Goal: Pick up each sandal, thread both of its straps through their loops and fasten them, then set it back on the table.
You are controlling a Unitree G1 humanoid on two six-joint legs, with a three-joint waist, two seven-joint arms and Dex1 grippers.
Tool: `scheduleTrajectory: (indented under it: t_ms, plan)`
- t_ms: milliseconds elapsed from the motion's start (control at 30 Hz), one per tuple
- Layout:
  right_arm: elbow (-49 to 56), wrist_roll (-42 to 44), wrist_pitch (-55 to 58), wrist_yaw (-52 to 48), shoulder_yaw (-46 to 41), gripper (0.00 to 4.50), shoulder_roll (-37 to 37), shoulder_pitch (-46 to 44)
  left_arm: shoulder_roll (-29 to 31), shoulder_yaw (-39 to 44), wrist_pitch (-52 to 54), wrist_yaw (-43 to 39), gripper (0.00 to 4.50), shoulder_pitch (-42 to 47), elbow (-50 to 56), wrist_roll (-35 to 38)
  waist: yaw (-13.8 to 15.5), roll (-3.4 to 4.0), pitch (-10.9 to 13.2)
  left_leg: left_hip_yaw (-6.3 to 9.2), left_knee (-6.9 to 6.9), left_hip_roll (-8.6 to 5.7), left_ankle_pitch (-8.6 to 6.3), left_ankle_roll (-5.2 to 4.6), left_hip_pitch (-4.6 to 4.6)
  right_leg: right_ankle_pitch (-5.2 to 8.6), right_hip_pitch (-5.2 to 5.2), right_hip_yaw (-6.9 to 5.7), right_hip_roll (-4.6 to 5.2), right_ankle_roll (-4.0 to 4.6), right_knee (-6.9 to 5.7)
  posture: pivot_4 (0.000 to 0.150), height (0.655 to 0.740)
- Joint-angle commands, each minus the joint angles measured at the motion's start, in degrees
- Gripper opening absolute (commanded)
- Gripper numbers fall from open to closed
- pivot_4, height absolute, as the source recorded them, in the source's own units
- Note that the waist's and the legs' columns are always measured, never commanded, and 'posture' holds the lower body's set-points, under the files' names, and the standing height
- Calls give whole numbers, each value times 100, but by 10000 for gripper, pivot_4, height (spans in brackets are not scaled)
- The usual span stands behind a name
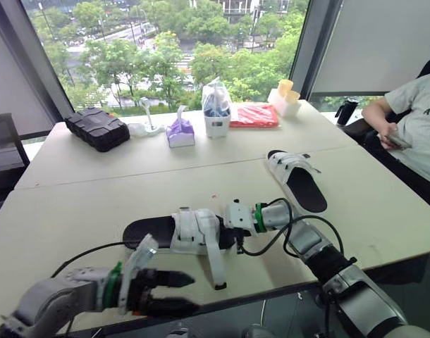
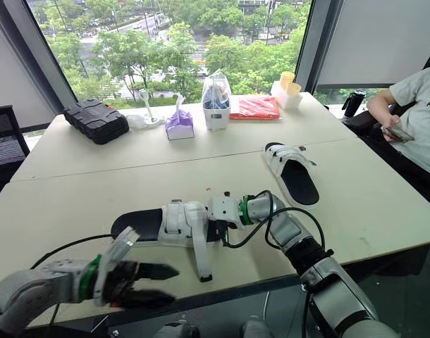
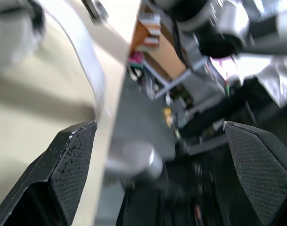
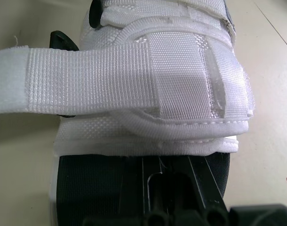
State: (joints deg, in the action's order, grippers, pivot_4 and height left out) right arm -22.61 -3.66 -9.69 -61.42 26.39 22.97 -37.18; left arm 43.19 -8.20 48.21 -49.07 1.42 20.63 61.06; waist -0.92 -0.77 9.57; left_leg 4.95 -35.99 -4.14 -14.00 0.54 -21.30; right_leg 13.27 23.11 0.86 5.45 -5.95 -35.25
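Setting: pale table (image 1: 74,204) beside a window.
Near sandal (image 1: 187,229): flat by the front edge, white strap (image 1: 216,264) lying loose.
Far sandal (image 1: 296,179): well apart, rightward.
Left gripper (image 1: 194,293): jaws wide apart, empty.
Right gripper (image 1: 230,229): seemingly touching the near sandal's sole; grip cannot be told.

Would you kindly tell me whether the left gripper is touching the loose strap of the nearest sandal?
Apart. The left eye view shows a clear gap between the open left gripper and the loose strap hanging off the nearest sandal.
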Motion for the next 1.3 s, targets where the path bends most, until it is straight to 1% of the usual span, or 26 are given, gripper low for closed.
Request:
scheduleTrajectory:
  t_ms: [33, 200, 267, 300, 333, 367, 400, 533, 567, 733, 833, 933, 1100, 1200, 1300]
  plan:
    - [-372, -367, 271, -48, 187, 0, 112, 210, -428, -12, 102, 489, 44699, 149, -101, -221, 6, 0, 0, -1, 1, 0, 0, 0, 0, 0, 0, 0, 0, 1, 0, 1500, 7400]
    - [-312, -361, 320, -41, 180, 0, 100, 229, -1068, -15, 202, 927, 44699, 221, -374, -577, 11, -2, -2, -3, 0, -1, 0, 2, -2, 0, -2, 1, 3, 3, 3, 1500, 7400]
    - [-290, -364, 331, -38, 178, 0, 107, 241, -1184, 39, 257, 964, 39724, 210, -384, -582, 11, -3, -4, -3, 0, 0, 0, 2, -2, 1, -2, 1, 4, 2, 4, 1500, 7400]
    - [-275, -364, 337, -40, 176, 0, 113, 250, -1217, 55, 289, 971, 36618, 206, -363, -584, 11, -3, -4, -3, 0, 0, -1, 2, -2, 1, -3, 1, 6, 3, 5, 1500, 7400]
    - [-266, -362, 340, -41, 172, 0, 120, 259, -1250, 67, 331, 979, 31097, 210, -343, -578, 10, -3, -4, -3, 0, 0, -1, 2, -3, 1, -2, 1, 6, 3, 5, 1500, 7400]
    - [-255, -362, 347, -41, 171, 0, 123, 267, -1272, 79, 366, 984, 27525, 210, -327, -580, 10, -3, -4, -3, 0, 0, -1, 2, -4, 1, -1, 2, 6, 3, 5, 1500, 7400]
    - [-246, -362, 348, -44, 169, 0, 130, 276, -1302, 89, 420, 997, 23019, 221, -321, -559, 11, -3, -4, -2, 1, 0, -1, 2, -5, 1, -1, 2, 7, 3, 6, 1500, 7400]
    - [-188, -361, 371, -64, 161, 0, 155, 316, -1380, 85, 581, 944, 2586, 287, -329, -528, 12, -3, -4, -3, 1, -1, -1, 3, -7, 1, 0, 2, 8, 3, 10, 1500, 7400]
    - [-178, -359, 374, -76, 157, 0, 168, 321, -1400, 66, 619, 916, 574, 319, -331, -530, 15, -3, -4, -3, 1, -1, -1, 3, -8, 1, 0, 2, 8, 3, 10, 1500, 7400]
    - [-112, -348, 415, -101, 141, 0, 198, 348, -1471, 97, 750, 864, 574, 413, -326, -513, 17, -3, -4, -3, 1, -2, -1, 4, -9, 2, -1, 2, 10, 3, 14, 1500, 7400]
    - [-49, -345, 438, -113, 140, 0, 231, 401, -1421, 99, 754, 816, 574, 412, -270, -597, 21, -3, -3, -3, 4, -2, -1, 4, -10, 2, 0, 2, 10, 2, 16, 1500, 7400]
    - [-3, -354, 453, -121, 144, 0, 249, 435, -1329, 229, 816, 736, 574, 426, -183, -489, 22, -4, -3, -3, 4, -2, -2, 4, -12, 2, 1, 2, 11, 3, 17, 1500, 7400]
    - [39, -367, 474, -116, 132, 0, 261, 469, -1081, 749, 1200, 554, 574, 651, -16, 199, 30, -5, -3, -1, 6, -2, -7, 13, -16, 3, 5, 1, 12, 3, 19, 1500, 7400]
    - [47, -375, 477, -121, 136, 0, 264, 475, -810, 951, 1403, 311, 574, 883, -51, 428, 25, -5, -3, -1, 7, -2, -8, 14, -18, 3, 6, 0, 12, 2, 22, 1500, 7400]
    - [33, -377, 468, -118, 137, 0, 257, 470, -670, 1044, 1571, 192, 574, 1141, -206, 566, 24, -5, -3, -1, 9, -3, -7, 12, -17, 4, 6, 0, 12, 1, 24, 1500, 7400]
